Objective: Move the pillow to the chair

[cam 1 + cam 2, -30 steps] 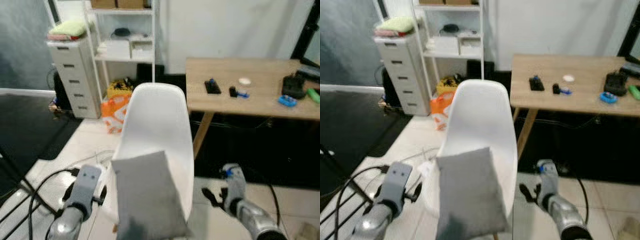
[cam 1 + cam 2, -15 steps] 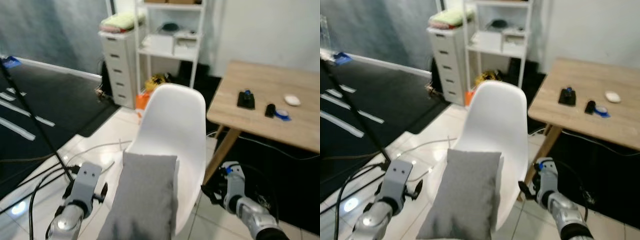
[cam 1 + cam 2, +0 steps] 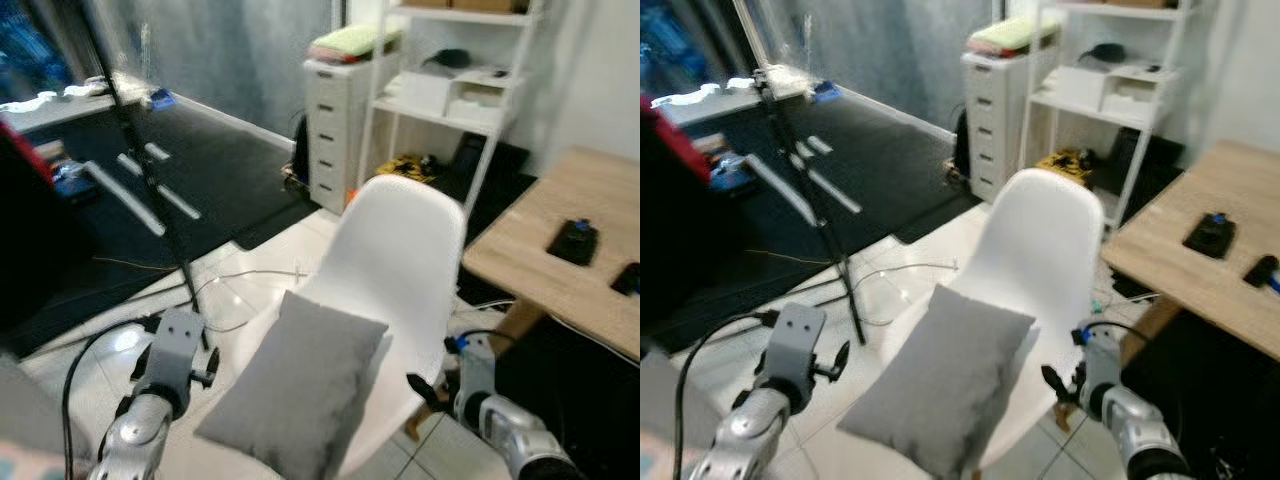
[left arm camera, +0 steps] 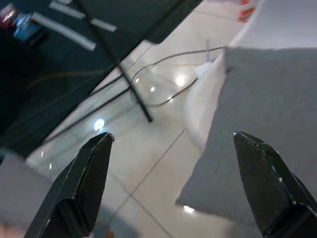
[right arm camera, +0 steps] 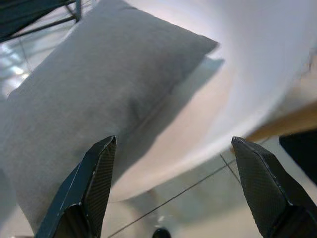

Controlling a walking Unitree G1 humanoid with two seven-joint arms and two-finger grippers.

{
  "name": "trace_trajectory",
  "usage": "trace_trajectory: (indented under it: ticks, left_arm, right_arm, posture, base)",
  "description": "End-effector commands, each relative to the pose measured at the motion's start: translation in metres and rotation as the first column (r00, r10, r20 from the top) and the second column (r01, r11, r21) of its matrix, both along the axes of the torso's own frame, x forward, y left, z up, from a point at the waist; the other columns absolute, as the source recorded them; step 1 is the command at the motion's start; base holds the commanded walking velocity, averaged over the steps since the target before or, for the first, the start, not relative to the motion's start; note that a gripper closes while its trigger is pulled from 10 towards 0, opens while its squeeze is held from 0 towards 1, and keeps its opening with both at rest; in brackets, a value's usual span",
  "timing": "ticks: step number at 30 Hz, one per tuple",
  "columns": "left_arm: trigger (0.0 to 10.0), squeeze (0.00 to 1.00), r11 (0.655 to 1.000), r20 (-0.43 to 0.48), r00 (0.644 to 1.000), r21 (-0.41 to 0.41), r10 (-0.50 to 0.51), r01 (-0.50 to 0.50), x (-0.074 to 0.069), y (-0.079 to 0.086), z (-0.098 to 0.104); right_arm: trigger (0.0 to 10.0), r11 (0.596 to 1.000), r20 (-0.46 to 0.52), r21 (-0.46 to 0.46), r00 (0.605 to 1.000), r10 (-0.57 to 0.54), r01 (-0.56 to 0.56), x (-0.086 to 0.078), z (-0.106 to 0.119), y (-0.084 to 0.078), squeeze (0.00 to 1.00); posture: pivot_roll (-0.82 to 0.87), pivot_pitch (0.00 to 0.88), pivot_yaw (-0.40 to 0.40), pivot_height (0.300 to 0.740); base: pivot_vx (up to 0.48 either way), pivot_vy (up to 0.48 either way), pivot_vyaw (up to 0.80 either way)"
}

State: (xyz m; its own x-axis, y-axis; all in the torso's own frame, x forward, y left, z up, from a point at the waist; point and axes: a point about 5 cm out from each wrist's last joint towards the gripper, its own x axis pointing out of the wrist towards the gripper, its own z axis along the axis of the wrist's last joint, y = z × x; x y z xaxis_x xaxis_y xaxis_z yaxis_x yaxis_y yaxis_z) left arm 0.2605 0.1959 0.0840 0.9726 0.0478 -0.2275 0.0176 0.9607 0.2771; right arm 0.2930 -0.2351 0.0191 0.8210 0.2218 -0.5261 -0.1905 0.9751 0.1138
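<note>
The pillow [image 3: 292, 385] lies on the seat of the white chair [image 3: 400, 262], leaning toward its backrest, with my left gripper [image 4: 171, 183] beside it on one side and my right gripper [image 5: 171, 186] on the other, both jaws spread wide and holding nothing.

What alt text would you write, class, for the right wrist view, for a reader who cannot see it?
A grey pillow lies on the seat of a white chair, seen between the right gripper's two black fingers, which are spread wide apart and touch neither. Pale tiled floor shows below.
</note>
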Motion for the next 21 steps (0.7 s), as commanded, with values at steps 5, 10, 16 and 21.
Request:
trace_trajectory:
  ticks: [5, 10, 16, 21]
  left_arm:
    - [10.0, 0.0, 1.0, -0.023, 1.0, 0.004, 0.012, -0.011, -0.0022, 0.0025, -0.0046]
    - [10.0, 0.0, 1.0, -0.01, 1.0, 0.0, 0.0, 0.0, -0.0008, -0.0003, -0.0025]
    - [10.0, 0.0, 1.0, 0.004, 1.0, -0.003, -0.014, 0.014, -0.0015, -0.0031, -0.0007]
    - [10.0, 0.0, 1.0, 0.007, 1.0, -0.008, -0.009, 0.01, -0.0022, -0.0042, -0.0013]
  right_arm:
    - [10.0, 0.999, -0.02, 0.004, 0.999, 0.033, -0.033, -0.0025, -0.005, 0.0065, 0.0]
    - [10.0, 0.999, -0.022, -0.002, 0.999, 0.042, -0.042, -0.0031, -0.0056, 0.0066, 0.0]
    - [10.0, 0.999, -0.025, -0.003, 0.999, 0.044, -0.044, -0.0061, -0.0089, 0.0076, 0.0]
    - [10.0, 0.999, -0.037, -0.007, 0.998, 0.047, -0.047, -0.0085, -0.0114, 0.0071, 0.0]
  posture:
    - [-0.17, 0.028, -0.013, 0.74]
    - [-0.16, 0.016, -0.016, 0.74]
    - [-0.13, 0.0, -0.015, 0.74]
    - [-0.13, 0.0, -0.026, 0.74]
  base:
    - [0.0, 0.0, 0.78]
    - [0.0, 0.0, 0.78]
    - [0.0, 0.0, 0.78]
    - [0.0, 0.0, 0.78]
